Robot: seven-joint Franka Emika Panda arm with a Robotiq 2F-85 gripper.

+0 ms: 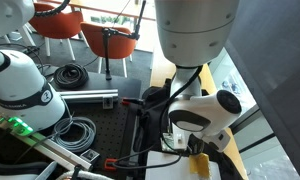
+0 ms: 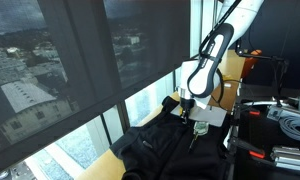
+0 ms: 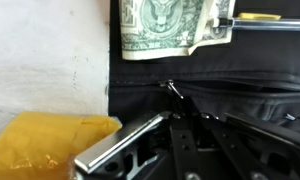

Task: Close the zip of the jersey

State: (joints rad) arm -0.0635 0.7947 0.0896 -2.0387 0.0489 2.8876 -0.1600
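The black jersey [image 2: 160,148] lies spread on the table by the window. In the wrist view the jersey [image 3: 240,95] fills the middle, and its zip runs sideways across it. The small metal zip pull [image 3: 174,90] sits on that line. My gripper [image 3: 181,110] comes up from the bottom edge with its fingertips drawn together on the pull's tab. In an exterior view the gripper [image 2: 195,116] points down onto the jersey below the white arm. In the exterior view from behind the arm, the gripper [image 1: 193,148] is largely hidden by the arm and the jersey barely shows.
A dollar bill [image 3: 162,30] lies just beyond the zip. A yellow padded object [image 3: 50,145] lies beside the jersey on a white surface [image 3: 45,50]. The window blind [image 2: 80,60] stands close by. Cables [image 1: 75,130] and clamps are on the black bench.
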